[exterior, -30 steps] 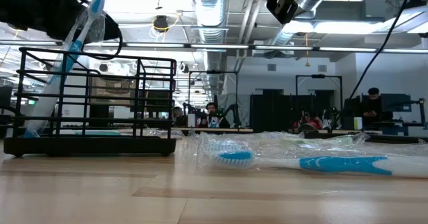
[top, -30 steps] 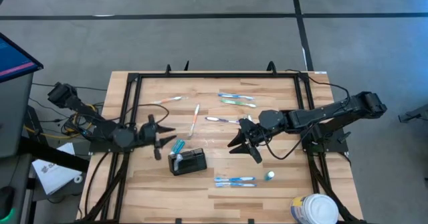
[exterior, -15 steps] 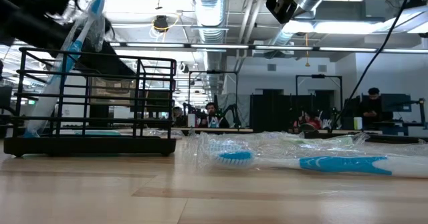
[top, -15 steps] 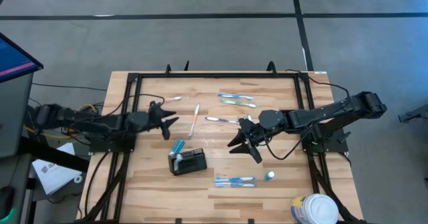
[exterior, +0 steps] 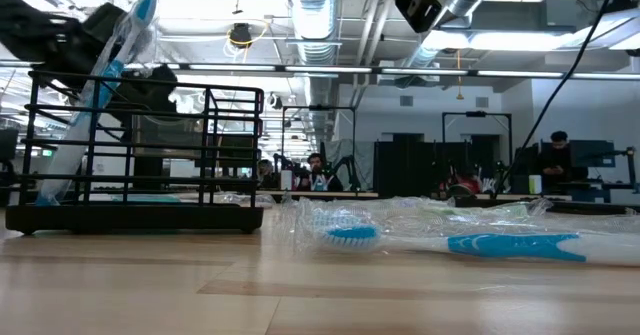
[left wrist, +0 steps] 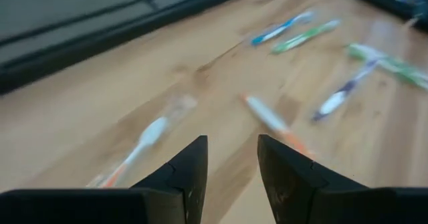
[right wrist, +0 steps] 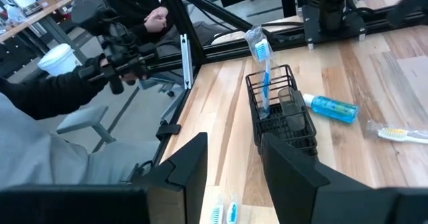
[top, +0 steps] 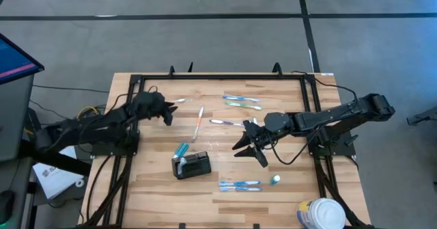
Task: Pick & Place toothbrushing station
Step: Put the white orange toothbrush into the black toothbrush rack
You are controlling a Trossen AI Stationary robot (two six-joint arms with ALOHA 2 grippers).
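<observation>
The toothbrushing station (top: 194, 166) is a small black wire holder standing on the wooden table, left of the middle and toward the near edge. A wrapped blue toothbrush (right wrist: 261, 62) stands in it, leaning on its top rim (exterior: 105, 75). My left gripper (top: 166, 111) hovers open over the table's far left part, with blurred toothbrushes ahead of its fingers (left wrist: 231, 174). My right gripper (top: 249, 148) hangs open above the table's middle, to the right of the holder (right wrist: 279, 114), with nothing between its fingers (right wrist: 234, 167).
A blue tube (top: 181, 149) lies beside the holder. Loose toothbrushes lie at the far side (top: 242, 102), in the middle (top: 198, 123) and near the front (top: 239, 185). A white tub (top: 321, 214) stands at the near right corner. A black frame (top: 136, 92) rims the table.
My left gripper has swung away from the holder toward the table's far edge, turning as it went and sinking a little. Its fingers keep the same gap. The toothbrush stays leaning in the holder.
</observation>
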